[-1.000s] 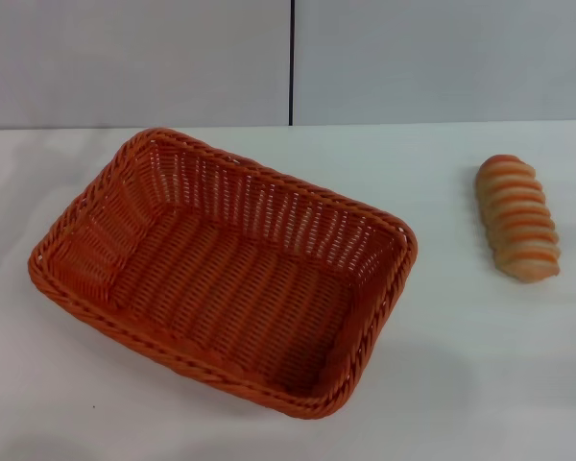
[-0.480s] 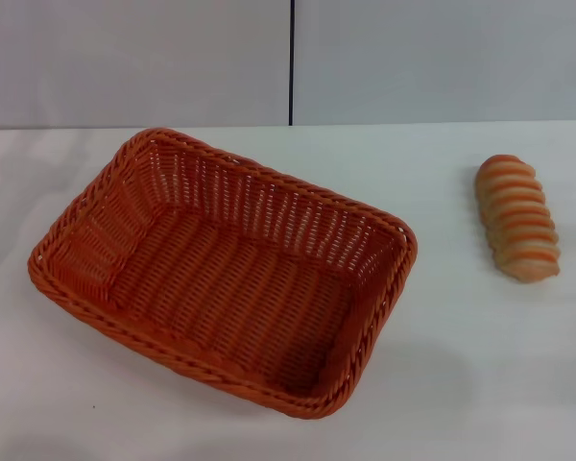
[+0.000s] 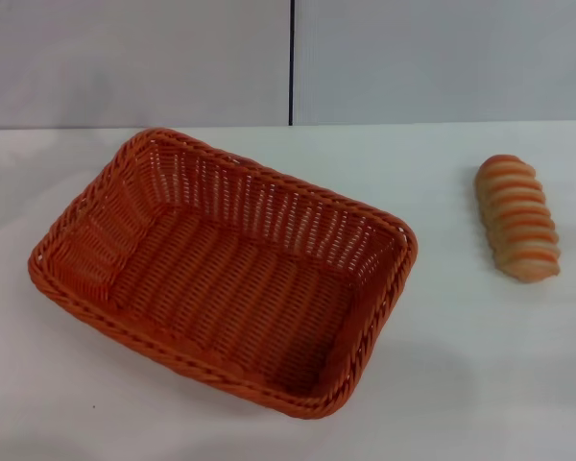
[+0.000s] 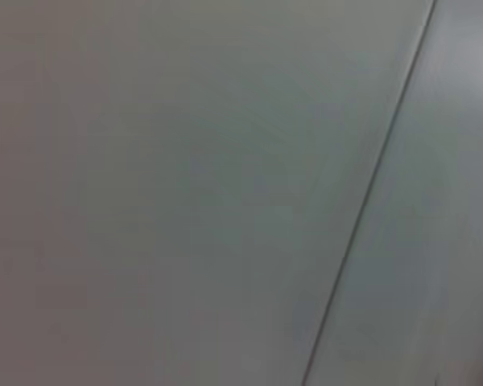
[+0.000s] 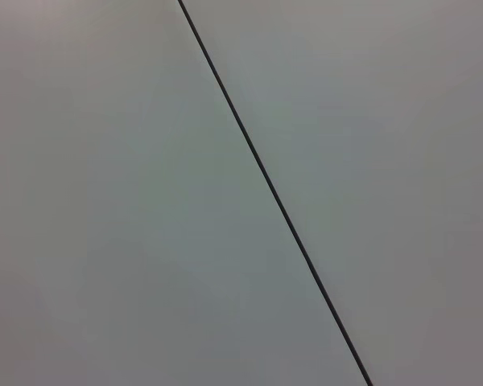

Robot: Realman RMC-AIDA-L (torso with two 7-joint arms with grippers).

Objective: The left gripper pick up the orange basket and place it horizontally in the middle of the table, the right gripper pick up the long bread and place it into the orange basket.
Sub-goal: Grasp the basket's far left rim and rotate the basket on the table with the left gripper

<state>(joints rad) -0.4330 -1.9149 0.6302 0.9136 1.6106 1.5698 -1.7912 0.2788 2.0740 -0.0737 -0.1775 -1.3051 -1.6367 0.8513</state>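
neither gripper is in view; both wrist cameras show only grey wall (image 5: 105, 201). on the white table (image 3: 461, 365), the skewed orange basket (image 3: 221, 274) sits well left of the long bread (image 3: 516, 218).

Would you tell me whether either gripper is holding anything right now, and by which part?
Nothing is held: the orange basket and long bread lie untouched on the table; no gripper is in view.

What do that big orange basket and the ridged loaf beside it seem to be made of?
The large rectangular orange basket looks woven, wicker-style, with a braided rim; its even, uniform colour hints at plastic strands rather than natural cane, though I can't be sure. The long tan bread with orange-brown crosswise ridges has a matte, baked-looking crust; whether it is real or a replica isn't clear. Both rest on a smooth white table.
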